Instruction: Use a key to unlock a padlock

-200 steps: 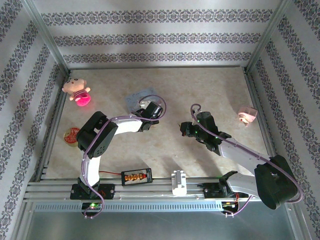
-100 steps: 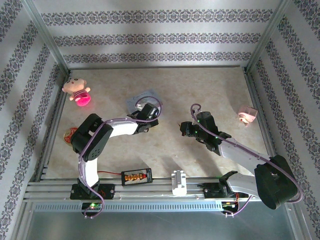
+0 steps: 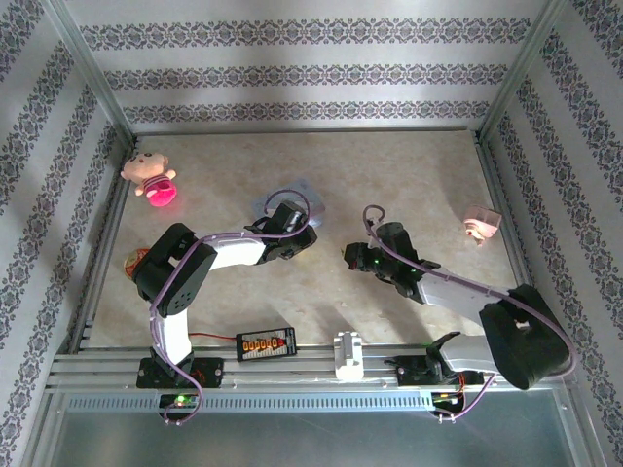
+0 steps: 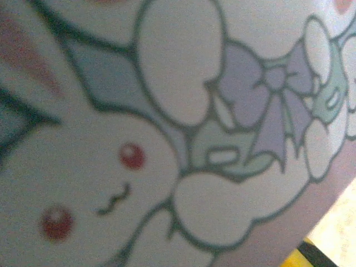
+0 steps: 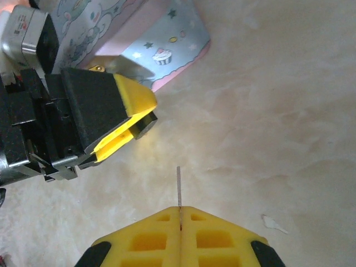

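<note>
Thin key (image 5: 178,186) is clenched in the right claw (image 5: 181,211); the padlock (image 5: 147,125) seems pinched in the left claw (image 5: 139,118), beside the tin (image 5: 167,53). If the key is driven in skewed, the padlock could be knocked loose.

thin metal key (image 5: 179,188) seen edge-on, pinched in right gripper (image 5: 180,211) tips; tiny dark grey padlock (image 5: 146,124) clamped in left gripper (image 5: 137,115), near key tip, apart

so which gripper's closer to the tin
Left. The left gripper is right by the near corner of the tin. The right gripper sits farther right, with a stretch of bare table between it and the tin.
</note>
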